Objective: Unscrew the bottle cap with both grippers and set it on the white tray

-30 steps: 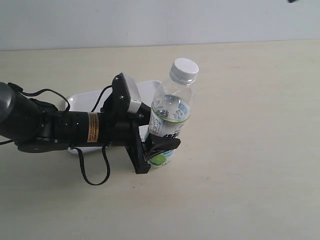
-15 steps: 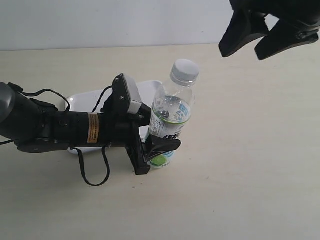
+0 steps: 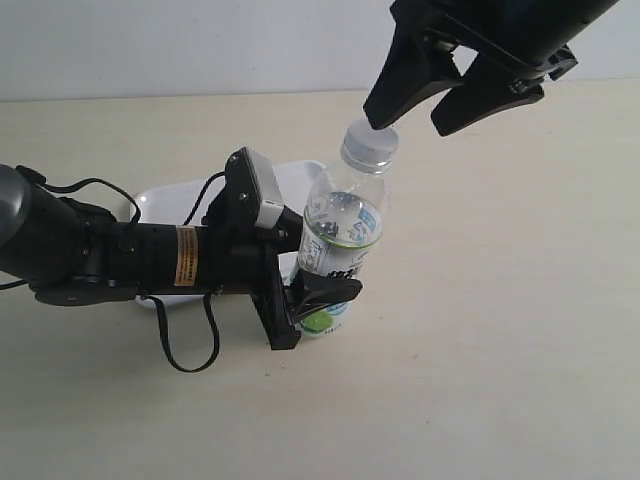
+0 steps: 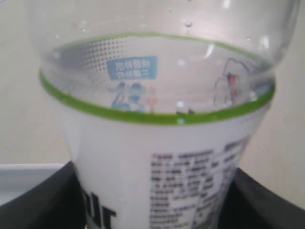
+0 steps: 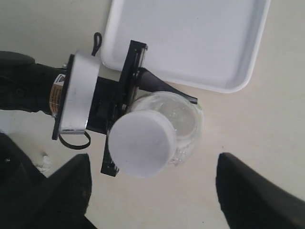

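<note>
The bottle [image 3: 340, 235] stands upright on the table, tilted slightly, with its white bottle cap [image 3: 370, 143] screwed on. My left gripper [image 3: 320, 300] is shut on the bottle's lower labelled part; in the left wrist view the label [image 4: 157, 157] fills the picture between the black fingers [image 4: 43, 200]. My right gripper [image 3: 405, 118] hangs open just above and slightly right of the cap, not touching it. From the right wrist view the cap [image 5: 141, 143] lies between and ahead of the spread fingers [image 5: 62, 195]. The white tray [image 3: 165, 203] lies behind the left arm.
The left arm's black body with the orange label [image 3: 186, 254] and looping cable [image 3: 190, 355] lies across the table's left side. The tray [image 5: 190, 43] holds nothing in the right wrist view. Bare beige table [image 3: 500, 330] spreads to the right and front.
My right gripper has come down from the upper right, moving left and lower, until it hangs open over the cap. The left gripper and bottle have stayed put.
</note>
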Controlling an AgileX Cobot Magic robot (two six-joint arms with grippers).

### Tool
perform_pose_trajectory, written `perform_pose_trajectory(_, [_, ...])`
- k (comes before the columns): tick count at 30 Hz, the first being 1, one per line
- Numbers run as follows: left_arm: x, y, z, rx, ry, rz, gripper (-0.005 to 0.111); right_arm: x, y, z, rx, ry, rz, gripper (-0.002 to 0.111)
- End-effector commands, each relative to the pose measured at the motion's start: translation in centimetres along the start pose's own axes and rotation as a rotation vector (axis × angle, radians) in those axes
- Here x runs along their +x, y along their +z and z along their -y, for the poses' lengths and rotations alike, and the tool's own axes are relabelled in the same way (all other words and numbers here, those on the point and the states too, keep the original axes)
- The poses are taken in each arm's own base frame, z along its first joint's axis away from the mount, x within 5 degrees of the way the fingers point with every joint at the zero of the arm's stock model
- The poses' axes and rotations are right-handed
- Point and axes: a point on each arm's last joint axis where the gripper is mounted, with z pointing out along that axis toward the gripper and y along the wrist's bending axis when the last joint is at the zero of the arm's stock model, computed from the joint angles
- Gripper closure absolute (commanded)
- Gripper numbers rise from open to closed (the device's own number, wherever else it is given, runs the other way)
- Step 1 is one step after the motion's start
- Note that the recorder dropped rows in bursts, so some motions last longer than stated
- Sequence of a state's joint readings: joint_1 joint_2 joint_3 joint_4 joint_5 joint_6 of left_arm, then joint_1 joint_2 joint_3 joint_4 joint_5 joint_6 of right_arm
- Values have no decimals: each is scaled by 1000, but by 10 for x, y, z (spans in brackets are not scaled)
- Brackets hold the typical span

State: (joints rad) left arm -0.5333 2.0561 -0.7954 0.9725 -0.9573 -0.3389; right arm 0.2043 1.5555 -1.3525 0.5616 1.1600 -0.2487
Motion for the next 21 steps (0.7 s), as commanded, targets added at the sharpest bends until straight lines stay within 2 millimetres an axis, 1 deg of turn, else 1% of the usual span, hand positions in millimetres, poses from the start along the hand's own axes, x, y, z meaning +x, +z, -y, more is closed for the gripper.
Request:
perform_pose_trajectory(1, [-4,-1,0,2,-3,33,107,-5,0,-7,6,-43,39,38])
perform_pose_trajectory(8, [-4,-1,0,0,-3,29,107,-5,0,-4,38,-56,37,38])
perform_pose_trajectory(11, [-4,-1,0,0,-3,29,107,-6,-4,-4,66,-79,36,38])
perform_pose_trajectory(14, [-4,-1,0,0,-3,29,107,-8,-10,-9,69,-103,29,38])
perform_pose_trajectory(16, [-4,-1,0,0,-3,29,107,-6,-5,-16,103,-153,8,38])
perform_pose_trajectory(18, [-4,-1,0,0,-3,29,107,-7,1,-20,138,-164,3,38])
perform_pose_trajectory(21, [-4,-1,0,0,-3,27,107,-10,4,-19,143,-132,13,38])
